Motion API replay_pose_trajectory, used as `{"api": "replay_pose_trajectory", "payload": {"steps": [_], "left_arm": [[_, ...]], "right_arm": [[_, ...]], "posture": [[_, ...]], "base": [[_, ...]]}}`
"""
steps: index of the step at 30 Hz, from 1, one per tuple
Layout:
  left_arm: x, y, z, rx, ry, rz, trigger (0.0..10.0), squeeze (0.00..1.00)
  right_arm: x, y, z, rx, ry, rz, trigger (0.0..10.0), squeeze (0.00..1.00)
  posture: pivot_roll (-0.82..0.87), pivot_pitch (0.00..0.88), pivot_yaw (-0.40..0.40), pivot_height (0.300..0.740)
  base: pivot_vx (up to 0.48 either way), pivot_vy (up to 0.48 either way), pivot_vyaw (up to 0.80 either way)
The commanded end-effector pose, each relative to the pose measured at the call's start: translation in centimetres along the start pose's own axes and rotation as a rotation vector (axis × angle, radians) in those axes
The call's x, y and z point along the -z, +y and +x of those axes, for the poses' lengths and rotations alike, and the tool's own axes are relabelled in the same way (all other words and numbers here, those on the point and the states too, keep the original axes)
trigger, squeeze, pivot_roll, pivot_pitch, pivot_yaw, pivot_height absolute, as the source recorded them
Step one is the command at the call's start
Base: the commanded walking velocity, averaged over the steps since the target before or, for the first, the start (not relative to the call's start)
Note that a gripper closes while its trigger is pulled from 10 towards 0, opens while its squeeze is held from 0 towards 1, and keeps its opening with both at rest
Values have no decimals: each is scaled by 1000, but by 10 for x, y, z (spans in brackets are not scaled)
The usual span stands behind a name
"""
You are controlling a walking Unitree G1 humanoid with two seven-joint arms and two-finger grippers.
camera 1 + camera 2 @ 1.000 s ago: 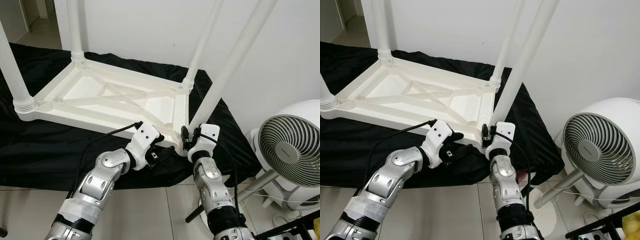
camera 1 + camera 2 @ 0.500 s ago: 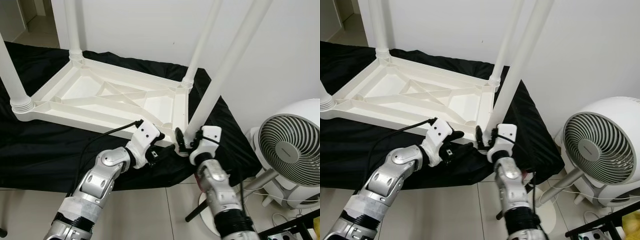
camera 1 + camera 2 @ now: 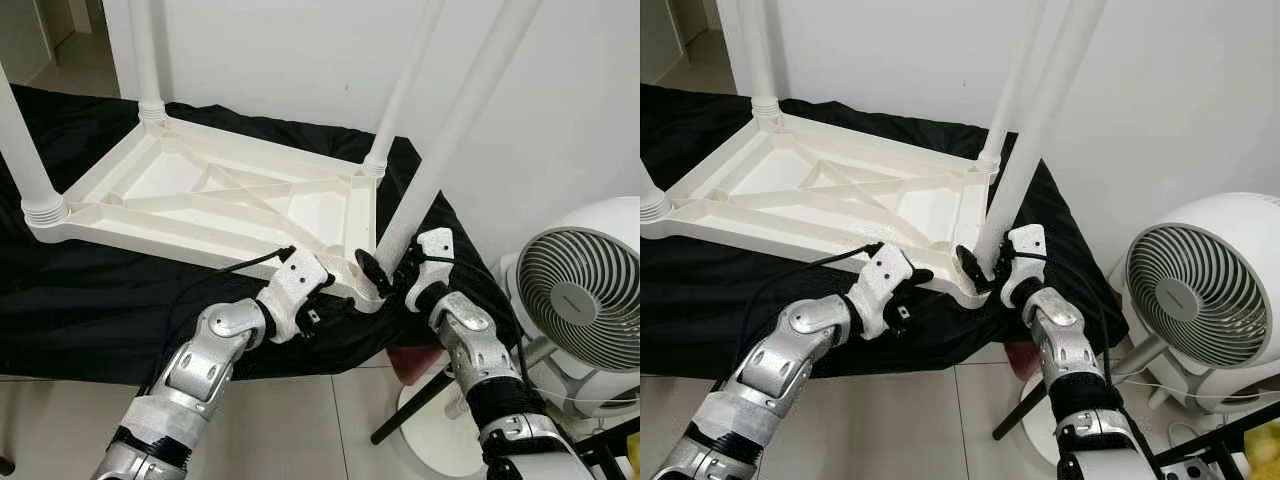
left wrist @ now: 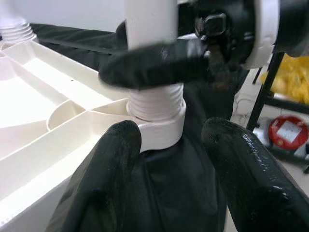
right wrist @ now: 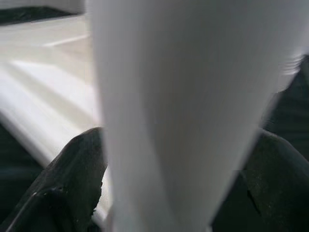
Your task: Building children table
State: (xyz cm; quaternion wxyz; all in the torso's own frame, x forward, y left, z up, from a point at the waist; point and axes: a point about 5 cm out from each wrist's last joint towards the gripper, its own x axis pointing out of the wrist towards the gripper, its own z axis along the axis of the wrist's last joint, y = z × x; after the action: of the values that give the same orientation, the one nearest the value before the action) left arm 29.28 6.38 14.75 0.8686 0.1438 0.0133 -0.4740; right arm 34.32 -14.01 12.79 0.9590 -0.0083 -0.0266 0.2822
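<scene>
- The right gripper is closed around the smooth white plastic leg, just above its ribbed threaded base.
- The left gripper is partly open at the corner socket of the upside-down table, which lies on a black cloth.

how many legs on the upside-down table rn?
4 white plastic legs: far left corner, near left corner, far right corner, near right corner, the last gripped by the right gripper.

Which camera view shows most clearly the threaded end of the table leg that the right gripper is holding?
The left wrist view: the threaded end sits sharp in its corner socket. The eye views show it small, behind the right gripper. The right wrist view shows the leg's blurred smooth shaft.
</scene>
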Motion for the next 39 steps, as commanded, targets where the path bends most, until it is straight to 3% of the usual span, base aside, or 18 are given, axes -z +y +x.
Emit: {"api": "replay_pose_trajectory", "payload": {"steps": [1,2,3,4,14,19,20,26,32,39], "left_arm": [[6,-2,2,-25,29,35,10000,0],[6,-2,2,-25,29,35,10000,0],[7,0,2,-33,30,36,10000,0],[6,2,2,-39,25,29,10000,0],[5,4,1,-45,25,41,10000,0],[6,3,2,-45,21,45,10000,0],[6,3,1,-45,21,43,10000,0],[7,2,1,-45,20,41,10000,0],[7,6,-1,-61,19,38,10000,0],[8,7,-2,-65,22,42,10000,0]], "right_arm": [[3,-2,-1,-33,23,-1,10000,0],[3,-2,-1,-33,23,-1,10000,0],[4,-1,1,-41,29,-5,3098,0],[6,-2,2,-56,42,-2,0,0],[18,-4,0,-71,85,-9,0,0],[21,-7,-3,-13,75,27,0,0],[23,-8,-4,14,78,38,10000,0],[30,-6,-5,83,104,7,10000,0],[31,7,-2,262,75,92,10000,0],[29,18,0,358,45,157,10000,0]], "posture": [[89,0,-143,740],[89,0,-143,740],[92,0,-144,740],[95,0,-145,740],[99,0,-154,740],[98,0,-156,740],[96,0,-158,740],[96,0,-162,740],[95,0,-164,740],[93,0,-164,740]], "base": [[0,0,0],[0,0,0],[0,0,0],[0,0,0],[0,0,0],[0,0,0],[0,0,0],[0,0,0],[0,0,0],[0,0,0]]}}
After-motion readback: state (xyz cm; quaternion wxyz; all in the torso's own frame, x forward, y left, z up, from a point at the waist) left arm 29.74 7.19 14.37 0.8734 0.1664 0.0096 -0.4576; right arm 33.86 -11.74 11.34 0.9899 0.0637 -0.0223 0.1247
